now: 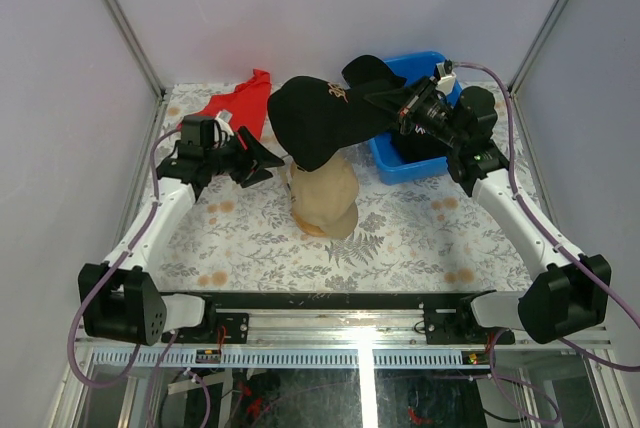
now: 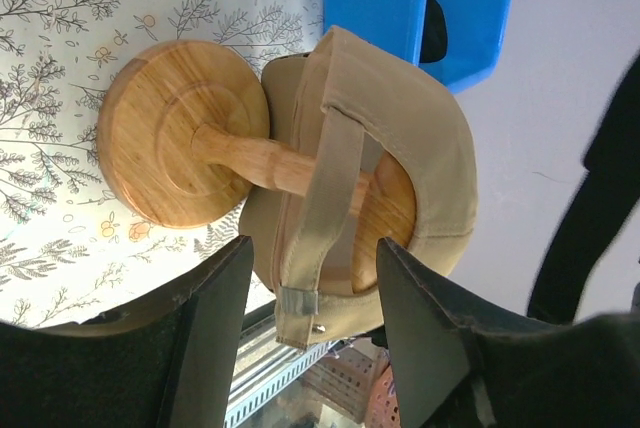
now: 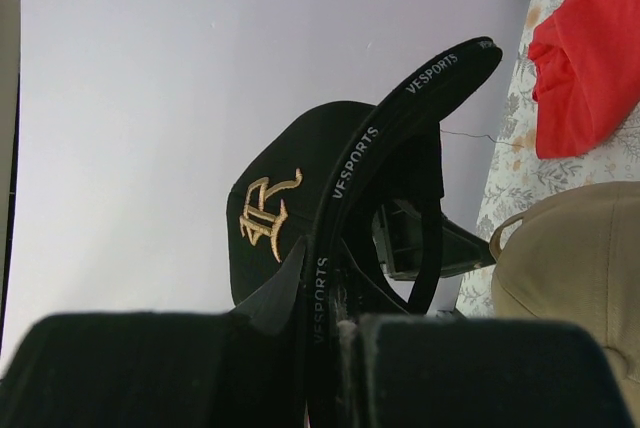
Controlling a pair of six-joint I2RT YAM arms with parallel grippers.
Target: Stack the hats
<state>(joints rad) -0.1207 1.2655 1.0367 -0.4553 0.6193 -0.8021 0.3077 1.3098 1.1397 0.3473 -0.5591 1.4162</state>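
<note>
Tan fabric sits nearest: the tan cap (image 1: 325,198) rests at the middle of the flowered worktop (image 1: 420,243). From above its crown and brim show. The left wrist view alone reveals what carries it: a wooden stand (image 2: 185,133) with a round base, a short stem and a rounded top inside the cap. That view also shows the cap's back strap and buckle.

Just left of the cap, the left gripper (image 1: 268,163) stands about half open with nothing in it. In its own view the 2 fingers (image 2: 215,318) flank the strap without clearly touching it.

Above and just behind the tan cap hangs the black cap (image 1: 312,123), off the worktop, its brim pointing toward the far right corner. The right gripper (image 1: 392,100) is clamped tight on that brim. The right wrist view shows the brim edge pinched between the pads, with white "VESPORTS" lettering that cannot be read from above, and a gold emblem on the crown.

Farther back, a blue bin (image 1: 388,163) lies by the far right corner, partly under the right arm. A red cloth (image 1: 240,108) lies at the far left corner.
</note>
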